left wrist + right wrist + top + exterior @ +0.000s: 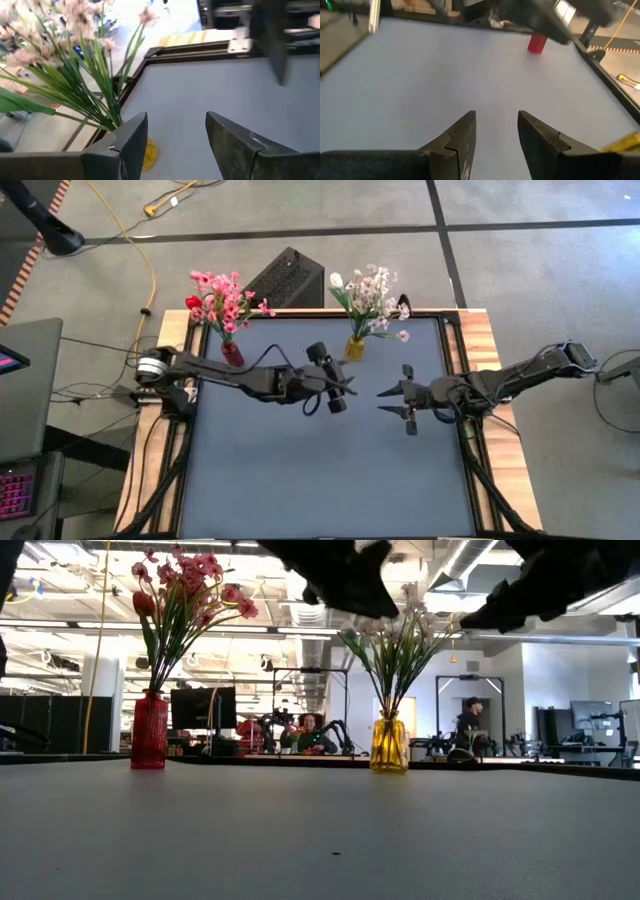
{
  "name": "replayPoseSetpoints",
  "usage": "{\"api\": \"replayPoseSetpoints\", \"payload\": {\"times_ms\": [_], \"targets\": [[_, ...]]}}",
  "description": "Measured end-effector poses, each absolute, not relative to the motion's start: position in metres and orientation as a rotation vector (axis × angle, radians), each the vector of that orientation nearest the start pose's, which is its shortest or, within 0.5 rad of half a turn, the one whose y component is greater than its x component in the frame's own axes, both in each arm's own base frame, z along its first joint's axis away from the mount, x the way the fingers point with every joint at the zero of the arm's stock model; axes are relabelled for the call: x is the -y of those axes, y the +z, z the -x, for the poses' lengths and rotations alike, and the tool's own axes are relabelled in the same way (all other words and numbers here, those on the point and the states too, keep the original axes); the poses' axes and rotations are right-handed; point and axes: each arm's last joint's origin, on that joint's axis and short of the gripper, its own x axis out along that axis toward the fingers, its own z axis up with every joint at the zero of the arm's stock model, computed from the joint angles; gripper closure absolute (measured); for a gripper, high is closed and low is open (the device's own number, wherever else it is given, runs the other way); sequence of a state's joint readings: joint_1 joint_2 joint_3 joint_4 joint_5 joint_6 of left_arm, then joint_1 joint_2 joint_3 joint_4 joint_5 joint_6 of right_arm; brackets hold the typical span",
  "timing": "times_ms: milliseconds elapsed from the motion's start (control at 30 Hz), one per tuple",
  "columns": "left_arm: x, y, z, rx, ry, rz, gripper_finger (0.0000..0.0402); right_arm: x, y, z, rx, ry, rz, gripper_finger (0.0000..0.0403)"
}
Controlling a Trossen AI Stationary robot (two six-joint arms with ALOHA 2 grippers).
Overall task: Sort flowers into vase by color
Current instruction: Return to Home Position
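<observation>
- Kept by colour: pink flowers [225, 302] in the red vase [232, 355], far left; white flowers [368, 292] in the yellow vase [354, 348], far centre.
- Over the tabletop [300, 480], left gripper [343, 385] and right gripper [382, 401] are held spread, empty: sorting appears done.

The yellow vase [151, 152] is mostly hidden behind the left tool [176, 120]. The red vase [537, 43] looks blurry, and its top seems hidden behind the left arm [535, 17].

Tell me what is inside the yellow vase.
The yellow vase holds white and pale pinkish flowers on green stems, fanning out above its neck. The stem ends inside the tinted glass cannot be made out.
</observation>
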State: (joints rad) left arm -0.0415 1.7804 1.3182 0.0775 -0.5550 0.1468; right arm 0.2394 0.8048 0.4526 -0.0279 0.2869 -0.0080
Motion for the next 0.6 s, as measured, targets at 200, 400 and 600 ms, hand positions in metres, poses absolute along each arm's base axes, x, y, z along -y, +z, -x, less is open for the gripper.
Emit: {"api": "replayPoseSetpoints", "payload": {"times_ms": [200, 400, 600], "targets": [[0.026, 0.288, -0.381, -0.476, 0.415, -0.262, 0.0233, -0.036, 0.233, -0.182, -0.300, -0.052, 0.049, 0.0233], [0.042, 0.282, -0.335, -0.444, 0.396, -0.160, 0.0257, -0.041, 0.222, -0.201, -0.302, -0.063, -0.026, 0.0233], [0.050, 0.261, -0.281, -0.317, 0.317, -0.059, 0.0268, -0.050, 0.202, -0.228, -0.280, -0.060, -0.085, 0.0233]]}}
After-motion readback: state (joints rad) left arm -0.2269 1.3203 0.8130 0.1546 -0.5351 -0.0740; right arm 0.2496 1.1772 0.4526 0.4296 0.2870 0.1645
